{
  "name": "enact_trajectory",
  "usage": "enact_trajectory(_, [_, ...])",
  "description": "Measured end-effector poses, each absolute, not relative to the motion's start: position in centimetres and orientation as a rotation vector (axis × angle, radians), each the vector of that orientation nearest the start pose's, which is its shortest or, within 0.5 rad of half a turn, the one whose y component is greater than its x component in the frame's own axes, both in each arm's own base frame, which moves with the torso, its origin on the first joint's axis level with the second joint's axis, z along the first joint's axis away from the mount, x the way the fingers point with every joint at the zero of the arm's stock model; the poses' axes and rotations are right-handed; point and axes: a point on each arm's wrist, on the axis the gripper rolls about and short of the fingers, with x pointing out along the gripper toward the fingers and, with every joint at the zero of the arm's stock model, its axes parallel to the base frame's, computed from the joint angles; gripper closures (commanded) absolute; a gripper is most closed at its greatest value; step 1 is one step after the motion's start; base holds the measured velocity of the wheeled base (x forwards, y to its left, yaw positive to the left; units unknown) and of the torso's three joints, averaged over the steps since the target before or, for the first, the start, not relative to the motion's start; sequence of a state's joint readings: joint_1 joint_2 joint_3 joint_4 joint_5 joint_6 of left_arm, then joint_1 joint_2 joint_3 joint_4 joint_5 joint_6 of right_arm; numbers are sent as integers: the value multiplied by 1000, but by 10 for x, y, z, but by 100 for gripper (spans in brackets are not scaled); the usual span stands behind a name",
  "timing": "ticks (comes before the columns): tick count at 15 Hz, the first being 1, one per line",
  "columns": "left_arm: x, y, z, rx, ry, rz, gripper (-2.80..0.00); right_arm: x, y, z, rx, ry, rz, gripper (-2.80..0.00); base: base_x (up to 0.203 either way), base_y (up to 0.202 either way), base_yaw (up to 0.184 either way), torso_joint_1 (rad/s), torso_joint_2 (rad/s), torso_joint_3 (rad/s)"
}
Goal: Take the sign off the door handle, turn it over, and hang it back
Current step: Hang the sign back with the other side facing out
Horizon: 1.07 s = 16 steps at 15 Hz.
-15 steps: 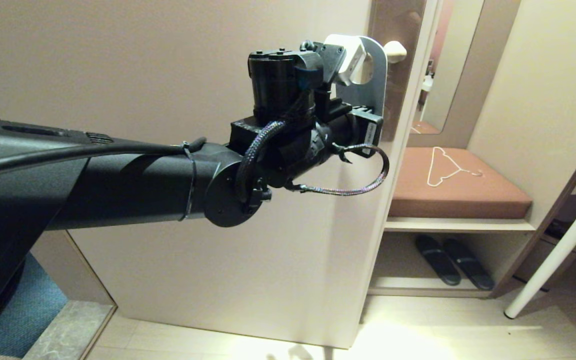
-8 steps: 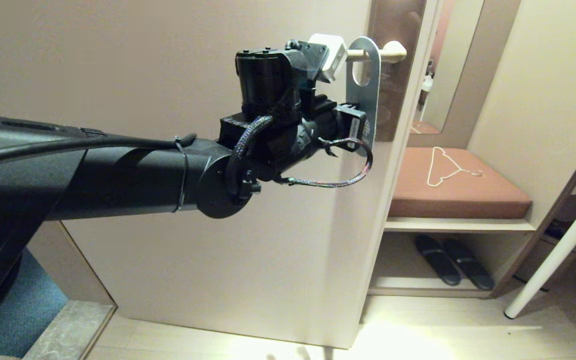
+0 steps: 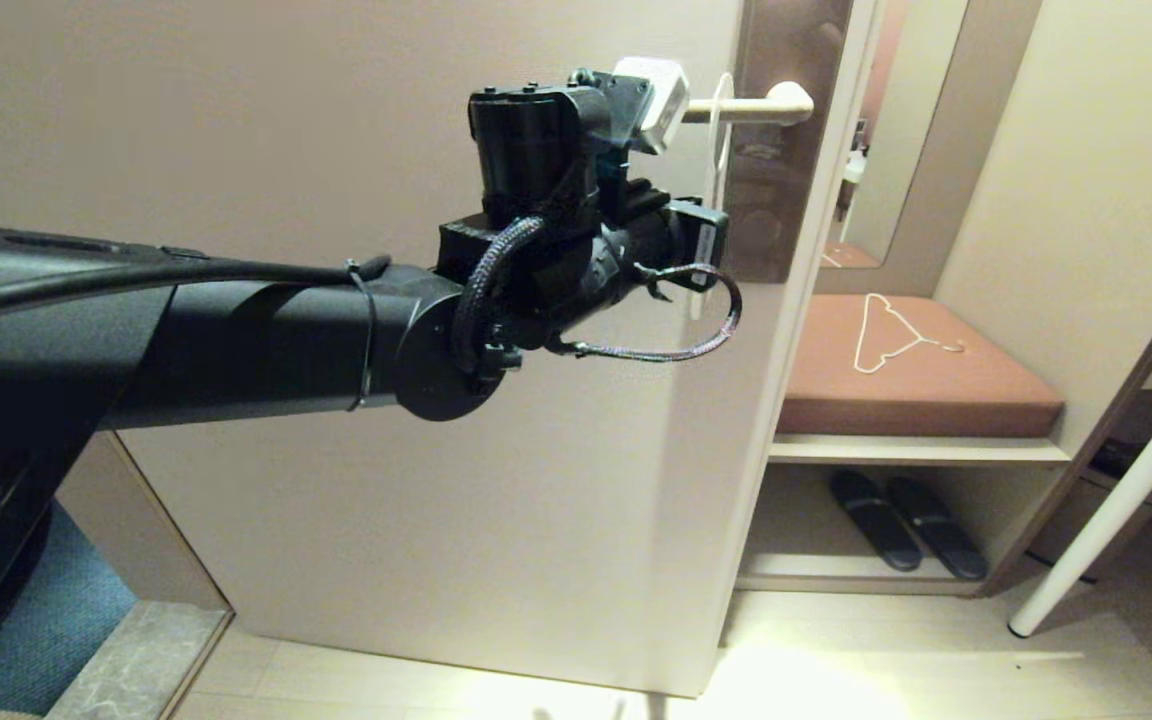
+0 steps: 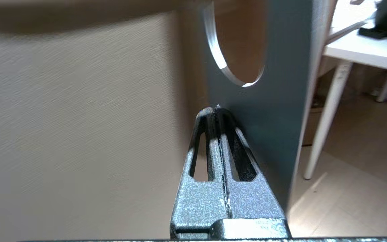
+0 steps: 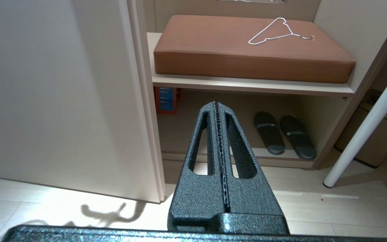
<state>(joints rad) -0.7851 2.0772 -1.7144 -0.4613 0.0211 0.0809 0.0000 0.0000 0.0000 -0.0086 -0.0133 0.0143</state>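
Nearest to us, our right end effector (image 5: 217,104) hangs parked low with its fingers together on nothing, pointing toward the slippers (image 5: 284,136) on the shelf. Farther out, our left end effector (image 4: 216,109) is raised to the door (image 3: 336,150), its fingers pressed together, tips just below the oval hole of the sign (image 4: 274,111); whether they pinch the card's edge or only rest against it, we cannot tell. In the head view the sign (image 3: 719,150) shows edge-on, hanging around the door handle (image 3: 751,105), grey-blue face toward the left wrist camera. We judge the sign is already hung back: next the card must be pushed further along the lever, toward its base.
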Motion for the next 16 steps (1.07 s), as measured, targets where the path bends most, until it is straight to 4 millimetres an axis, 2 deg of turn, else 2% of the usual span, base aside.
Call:
enact_trajectory(5, [299, -328, 282, 54, -136, -804, 0, -23, 0, 76, 14, -9, -14, 0, 0, 0, 0, 0, 0, 0])
enact_trajectory(13, [304, -342, 273, 61, -129, -824, 0, -23, 0, 76, 12, -9, -13, 0, 0, 0, 0, 0, 0, 0])
enact_trajectory(16, [307, -348, 270, 59, -138, -884, 0, -23, 0, 76, 12, -9, -14, 0, 0, 0, 0, 0, 0, 0])
